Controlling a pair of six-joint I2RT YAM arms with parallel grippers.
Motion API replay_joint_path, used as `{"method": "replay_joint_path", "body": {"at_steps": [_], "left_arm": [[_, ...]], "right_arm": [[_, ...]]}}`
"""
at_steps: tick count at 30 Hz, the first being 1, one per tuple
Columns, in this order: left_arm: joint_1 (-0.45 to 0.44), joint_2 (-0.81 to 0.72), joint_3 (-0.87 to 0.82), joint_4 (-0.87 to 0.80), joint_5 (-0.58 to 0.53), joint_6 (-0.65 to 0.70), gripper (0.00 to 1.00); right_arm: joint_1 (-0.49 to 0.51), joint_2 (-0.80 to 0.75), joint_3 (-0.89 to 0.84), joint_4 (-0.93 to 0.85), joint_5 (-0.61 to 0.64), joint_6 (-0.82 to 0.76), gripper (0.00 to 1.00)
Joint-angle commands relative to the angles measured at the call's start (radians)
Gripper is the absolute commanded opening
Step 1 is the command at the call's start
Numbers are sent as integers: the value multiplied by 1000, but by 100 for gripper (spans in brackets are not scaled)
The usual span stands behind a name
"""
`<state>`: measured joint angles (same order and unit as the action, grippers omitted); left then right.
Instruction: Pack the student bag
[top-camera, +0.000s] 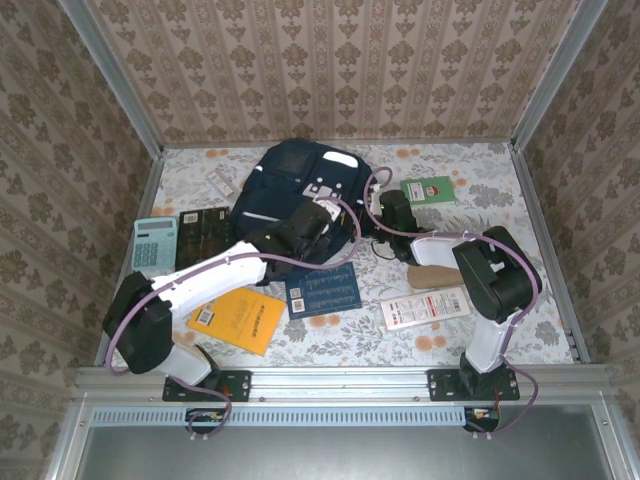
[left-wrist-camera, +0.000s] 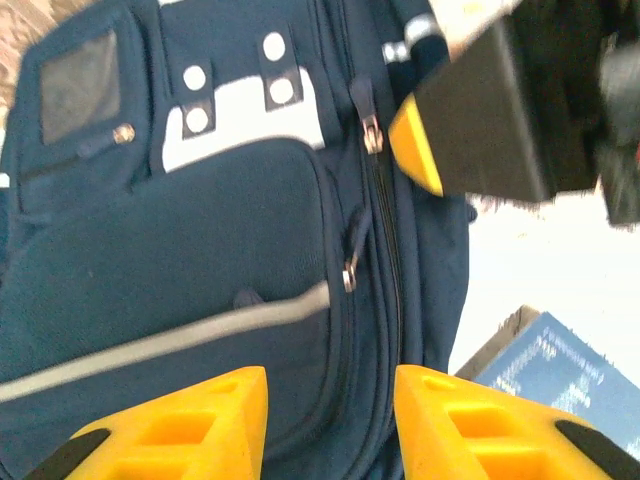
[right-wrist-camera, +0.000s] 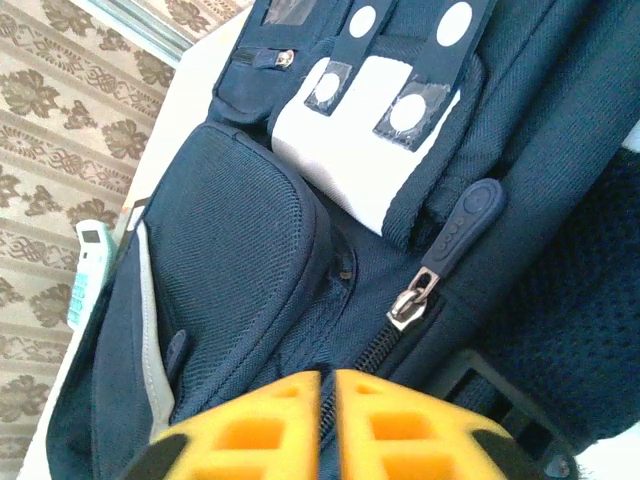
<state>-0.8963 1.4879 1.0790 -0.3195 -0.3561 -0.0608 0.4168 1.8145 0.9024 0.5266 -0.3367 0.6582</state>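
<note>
Overhead and wrist views of a two-arm packing station. The large navy-blue fabric student bag (top-camera: 290, 175) lies flat at the far middle of the floral-patterned tabletop (top-camera: 500, 200), front face up, so that its zips are within reach of both arms.

The left hand (left-wrist-camera: 330, 390) hovers just above the bag's lower front. Its yellow fingers stand partly apart and hold nothing. The gap straddles the dark main zip track (left-wrist-camera: 385, 230), a placement that suggests it is lining up on the closure.

The right hand (right-wrist-camera: 327, 395) comes in from the opposite side. Its fingers are drawn almost together, leaving only a thin slit directly over the same zip line. Whether fabric is pinched between them cannot be told. The metal zip slider (right-wrist-camera: 428, 290) sits just ahead of it, and the zip looks closed.

The items to be packed lie around the bag, apart from it:
- a pale-blue calculator (top-camera: 155, 245)
- a yellow paperback book (top-camera: 238, 318)
- a dark-blue book (top-camera: 323, 290)
- a green card (top-camera: 428, 189)
- a flat white box (top-camera: 425, 310)

Judged from this layout, packing has not begun. The step in hand is opening the main compartment, with one hand bracing the bag while the other works the slider.
</note>
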Motion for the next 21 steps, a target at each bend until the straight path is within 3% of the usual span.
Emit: {"method": "replay_joint_path", "body": {"at_steps": [1,7,9,14,18,21], "left_arm": [[-29,20,-8,-55,28,-12,38],[-41,105,19,-81,35,12,41],[-42,141,25,-77,35,24,47],[-39,219,51,-75,2,45,50],[-32,277,74,-72,-72,57,47],[-31,314,86,-72,-101,64,38]], "right_arm": [[-24,-91,-32,-9,76,-1,21],[-47,-226,-110,-51,170,13,38],[-51,-266,-128,-77,197,13,39],[-62,-317,-161,-77,212,24,40],[-64,-316,-166,-69,191,37,41],[-64,-314,-165,-65,178,41,42]]}}
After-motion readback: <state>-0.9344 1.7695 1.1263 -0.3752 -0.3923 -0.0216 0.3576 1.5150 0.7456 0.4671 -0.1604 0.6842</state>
